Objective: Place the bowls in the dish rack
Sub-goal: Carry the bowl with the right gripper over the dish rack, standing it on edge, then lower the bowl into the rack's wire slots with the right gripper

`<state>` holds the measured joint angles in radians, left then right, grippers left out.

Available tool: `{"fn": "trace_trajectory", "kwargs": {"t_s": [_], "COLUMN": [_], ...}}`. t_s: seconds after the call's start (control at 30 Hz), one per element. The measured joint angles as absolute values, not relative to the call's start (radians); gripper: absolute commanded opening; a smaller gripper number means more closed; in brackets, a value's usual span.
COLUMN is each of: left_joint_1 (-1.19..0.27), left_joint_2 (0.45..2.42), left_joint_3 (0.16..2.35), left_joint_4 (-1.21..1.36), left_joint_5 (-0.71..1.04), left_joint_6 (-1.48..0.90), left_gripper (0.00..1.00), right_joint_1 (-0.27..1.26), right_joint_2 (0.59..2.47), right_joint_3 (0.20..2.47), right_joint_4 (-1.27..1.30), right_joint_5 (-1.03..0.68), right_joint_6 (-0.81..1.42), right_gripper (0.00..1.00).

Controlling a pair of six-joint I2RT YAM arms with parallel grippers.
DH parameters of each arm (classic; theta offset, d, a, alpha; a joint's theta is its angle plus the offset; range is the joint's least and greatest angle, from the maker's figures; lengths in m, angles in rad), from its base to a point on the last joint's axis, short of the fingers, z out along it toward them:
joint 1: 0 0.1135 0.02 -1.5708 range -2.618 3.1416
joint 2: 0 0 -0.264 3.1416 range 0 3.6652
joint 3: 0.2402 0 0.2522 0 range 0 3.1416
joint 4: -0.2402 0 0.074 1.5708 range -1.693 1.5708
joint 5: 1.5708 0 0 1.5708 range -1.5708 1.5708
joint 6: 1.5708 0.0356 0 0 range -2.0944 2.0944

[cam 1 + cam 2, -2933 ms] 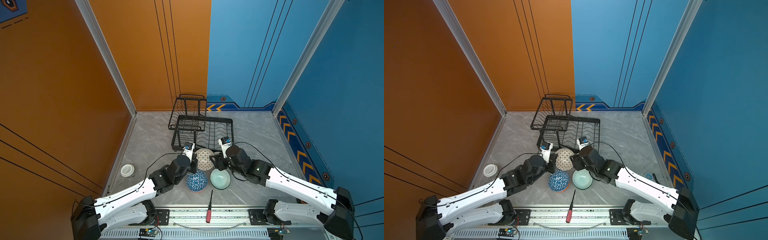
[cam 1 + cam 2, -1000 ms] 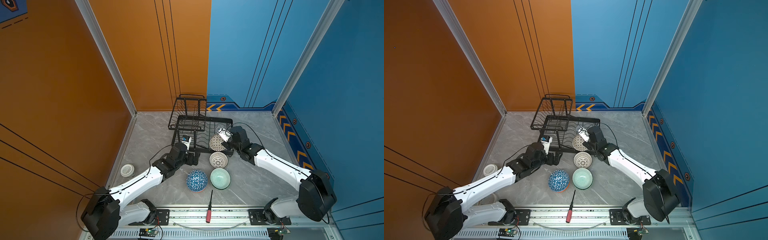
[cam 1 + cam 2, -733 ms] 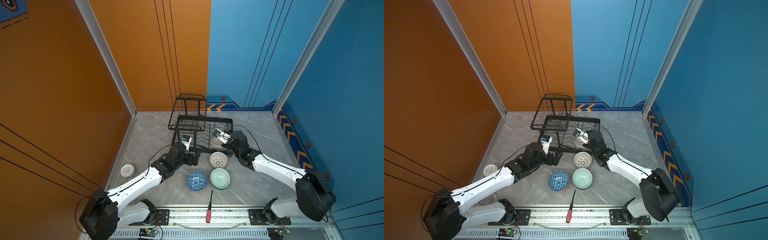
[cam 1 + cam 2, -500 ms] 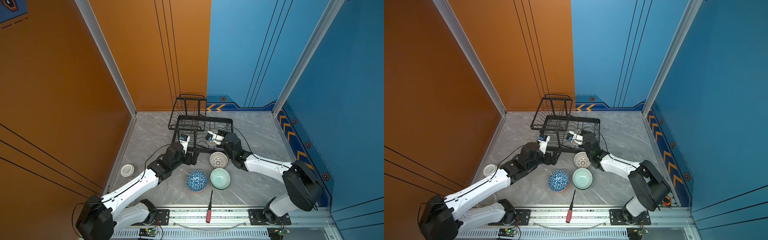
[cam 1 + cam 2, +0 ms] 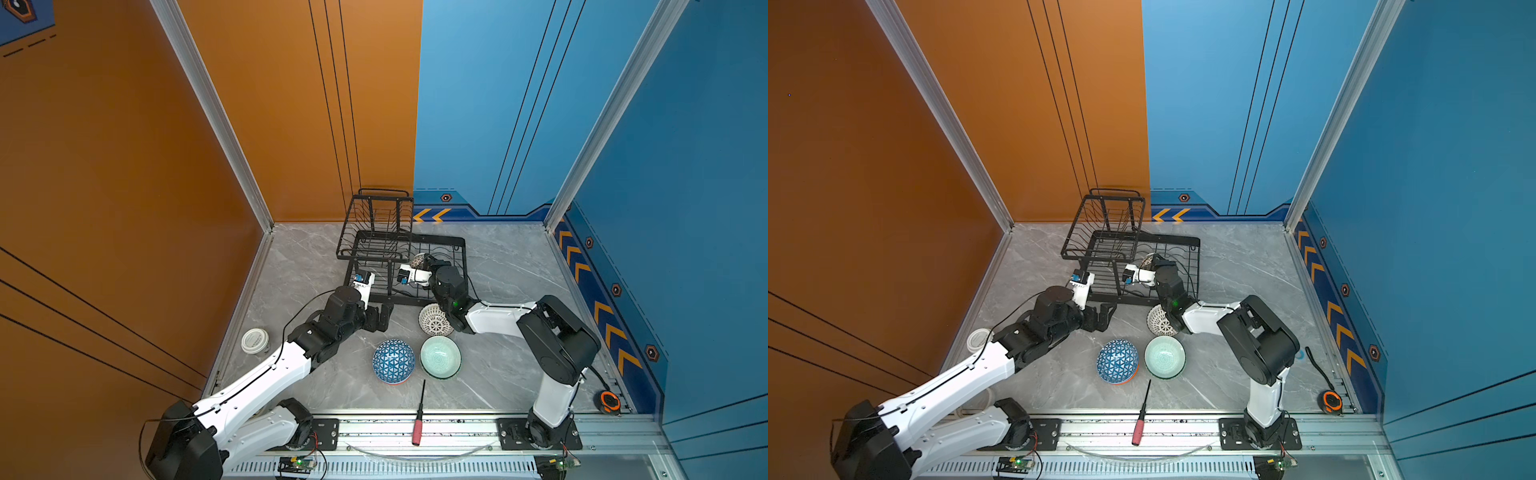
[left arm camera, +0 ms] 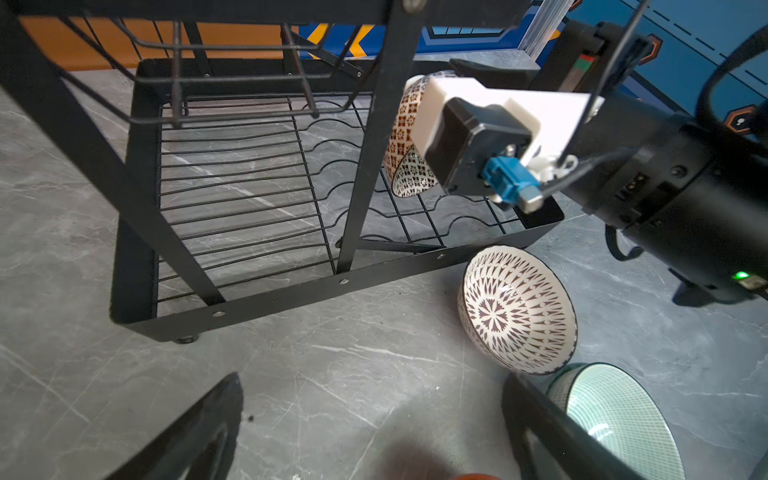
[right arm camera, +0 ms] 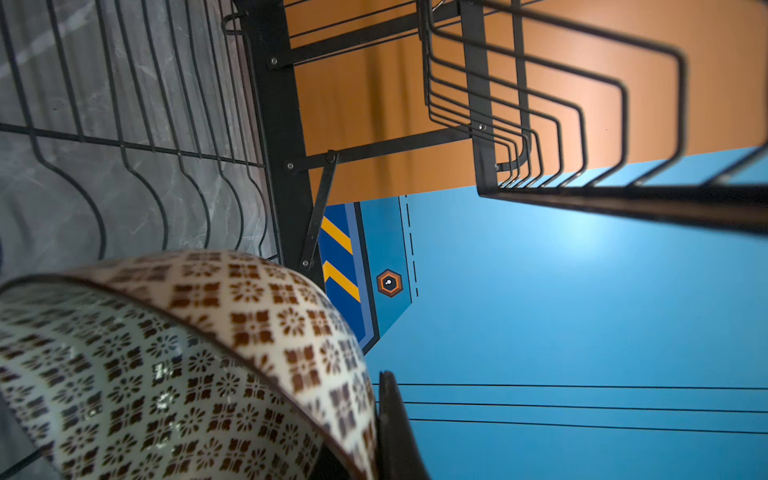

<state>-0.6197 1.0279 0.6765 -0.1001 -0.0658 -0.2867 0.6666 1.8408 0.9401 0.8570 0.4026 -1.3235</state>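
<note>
The black wire dish rack (image 5: 440, 237) (image 5: 1177, 237) stands at the back middle. My right gripper (image 5: 428, 262) (image 5: 1156, 262) is shut on the rim of the cream dotted bowl (image 5: 417, 261) (image 6: 405, 137) (image 7: 187, 365). It holds the bowl on edge over the low tray's wavy slots, with one finger (image 7: 392, 428) against the outer wall. My left gripper (image 5: 380, 318) (image 6: 374, 415) hangs open and empty just in front of the rack. The white lattice bowl (image 5: 434, 319) (image 6: 517, 309), the upright blue-white triangle bowl (image 5: 393, 360) and the mint bowl (image 5: 440, 356) (image 6: 615, 415) lie on the floor.
A red-handled screwdriver (image 5: 417, 419) lies at the front edge. A white lid (image 5: 254, 340) sits by the left wall and an orange tape measure (image 5: 610, 401) at the front right. The raised upper basket (image 5: 380, 220) overhangs the rack's left half.
My right arm has swung the cream bowl back over the rack's tray, turning the wrist. My left gripper has opened in nearly the same place.
</note>
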Motion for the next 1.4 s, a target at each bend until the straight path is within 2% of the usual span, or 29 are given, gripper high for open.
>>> {"fn": "trace_trajectory", "kwargs": {"t_s": [0.4,1.4], "left_joint_1": [-0.614,-0.607], "left_joint_2": [0.954,0.937], "left_joint_3": [0.654,0.654], "left_joint_4": [-0.147,-0.207], "left_joint_5": [-0.066,-0.067], "left_joint_6": [-0.287,-0.287], "left_gripper": [0.98,0.98], "right_joint_1": [0.623,0.588], "right_joint_2": [2.067,2.386], "right_joint_3": [1.142,1.505], "right_joint_4": [0.989,1.027], "right_joint_5": [0.436,0.477], "right_joint_6": [-1.469,-1.508], "right_gripper": [0.00,0.00]}}
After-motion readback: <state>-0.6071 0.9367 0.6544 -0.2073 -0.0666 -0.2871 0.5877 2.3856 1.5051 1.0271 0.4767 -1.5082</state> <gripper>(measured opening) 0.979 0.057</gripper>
